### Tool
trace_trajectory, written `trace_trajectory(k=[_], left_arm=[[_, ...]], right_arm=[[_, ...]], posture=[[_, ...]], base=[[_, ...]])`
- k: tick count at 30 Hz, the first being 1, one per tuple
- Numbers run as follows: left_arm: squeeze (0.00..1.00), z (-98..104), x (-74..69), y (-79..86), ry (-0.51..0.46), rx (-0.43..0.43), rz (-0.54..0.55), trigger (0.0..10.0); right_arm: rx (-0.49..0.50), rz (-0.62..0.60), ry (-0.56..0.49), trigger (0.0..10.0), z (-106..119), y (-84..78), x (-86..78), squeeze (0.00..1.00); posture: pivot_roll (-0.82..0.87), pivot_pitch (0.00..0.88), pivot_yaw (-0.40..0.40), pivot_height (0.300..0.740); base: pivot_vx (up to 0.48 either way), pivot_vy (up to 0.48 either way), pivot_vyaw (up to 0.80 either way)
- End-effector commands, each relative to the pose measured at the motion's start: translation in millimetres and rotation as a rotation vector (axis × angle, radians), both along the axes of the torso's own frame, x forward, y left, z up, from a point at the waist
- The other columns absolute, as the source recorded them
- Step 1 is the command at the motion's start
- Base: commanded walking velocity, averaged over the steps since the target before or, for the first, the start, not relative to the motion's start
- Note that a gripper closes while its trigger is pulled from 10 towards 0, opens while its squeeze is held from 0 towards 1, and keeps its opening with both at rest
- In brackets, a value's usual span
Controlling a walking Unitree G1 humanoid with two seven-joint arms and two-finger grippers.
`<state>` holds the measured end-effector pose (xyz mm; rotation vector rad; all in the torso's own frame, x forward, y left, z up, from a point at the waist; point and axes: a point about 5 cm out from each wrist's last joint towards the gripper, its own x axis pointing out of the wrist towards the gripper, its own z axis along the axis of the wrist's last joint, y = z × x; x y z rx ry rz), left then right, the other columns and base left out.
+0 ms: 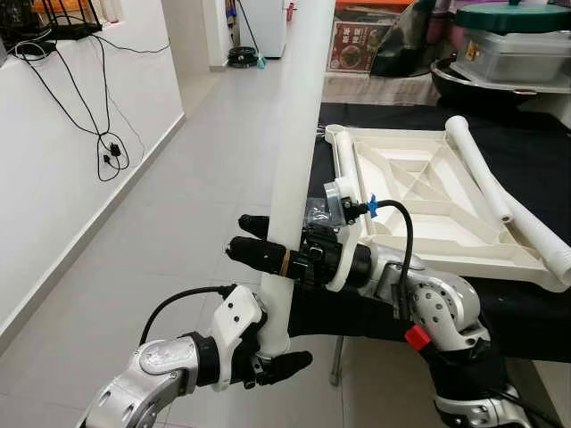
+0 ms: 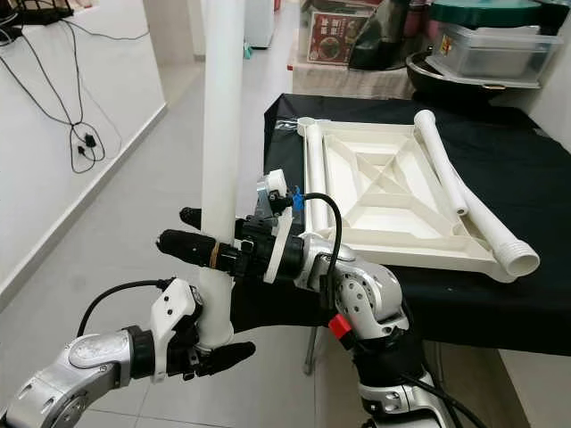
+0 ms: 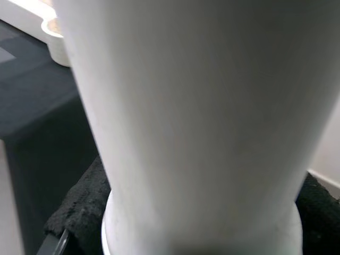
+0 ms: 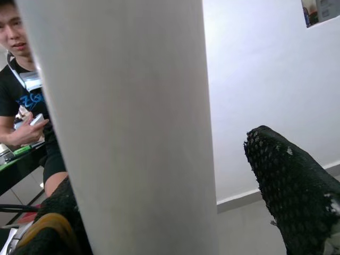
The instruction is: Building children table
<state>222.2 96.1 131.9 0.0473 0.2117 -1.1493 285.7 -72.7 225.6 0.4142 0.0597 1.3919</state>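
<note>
1. We pinch the white table leg [image 1: 299,152] upright with our left gripper [image 1: 284,361] at its base, our right gripper open around it at mid-height.
2. The long leg could tip and slip if the left grip loosens.
3. The upturned tabletop [image 1: 419,192] lies beyond the right gripper, on the black cloth [image 1: 526,160].

I see my right gripper [image 1: 254,241] reaching across to my left, its two long black fingers [image 1: 259,254] open around the upright white plastic tube [image 1: 299,134]; the silver right arm is bent at the elbow below it; my left gripper [image 1: 281,352] sits lower, near the tube's bottom end, fingers clamped on it; the left forearm comes up from the lower left.
</note>
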Motion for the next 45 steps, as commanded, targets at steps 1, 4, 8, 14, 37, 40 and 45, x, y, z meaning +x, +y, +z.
trace_trajectory(k=[1,4,8,14,37,40,45], left_arm=[[0.00,0,-8.4,-6.6,0.028,-0.023,-0.044,10.0],[0.00,-2,-11.6,-6.7,0.041,-0.023,-0.053,10.0],[0.00,-7,-18.1,-3.8,0.061,-0.012,-0.050,10.0],[0.00,-9,-23.2,2.9,0.071,0.007,-0.053,10.0],[0.00,-11,-25.7,6.8,0.063,0.033,-0.052,10.0],[0.00,-11,-26.4,6.6,0.070,0.031,-0.054,10.0],[0.00,-11,-29.0,6.2,0.058,0.033,-0.058,10.0]], right_arm=[[0.007,0.029,-0.013,10.0,5,5.2,-3.5,0.00],[0.002,0.026,-0.022,10.0,6,5.2,-3.4,0.00],[-0.041,0.000,-0.037,10.0,-1,1.2,-2.0,0.00],[-0.076,-0.004,-0.050,10.0,-6,-6.0,-0.6,0.00],[-0.079,0.141,-0.044,10.0,-1,-12.0,-12.0,0.00],[-0.077,0.154,-0.045,10.0,-1,-11.2,-13.8,0.00],[-0.095,0.170,-0.056,10.0,-3,-11.2,-16.9,0.00]], posture=[[0.04,0.034,-0.018,0.740],[0.04,0.036,-0.018,0.740],[0.04,0.034,-0.018,0.740],[0.04,0.033,-0.018,0.740],[0.03,0.045,-0.025,0.740],[0.03,0.046,-0.025,0.740],[0.03,0.047,-0.023,0.740]], base=[[0.000,0.000,0.00],[0.000,0.000,0.00],[0.000,0.000,0.00],[0.000,0.000,0.00],[0.000,0.000,0.00],[0.000,0.000,0.00],[0.000,0.000,0.00]])
